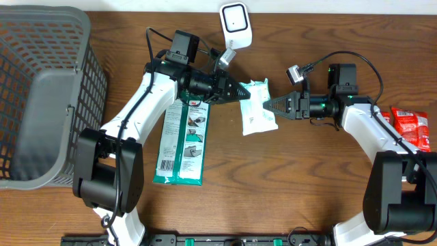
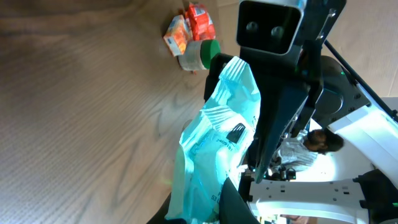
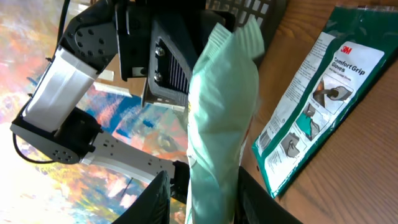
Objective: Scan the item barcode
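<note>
Just below the white handheld scanner, a pale green pouch hangs above the counter between the two arms. At its upper left corner the left tool is clamped tight on it. Opposite, the right tool has its fingers either side of the pouch's right edge; whether they pinch it cannot be told. Beneath the left arm, a green 3M Comfort Grip Gloves pack lies flat.
</note>
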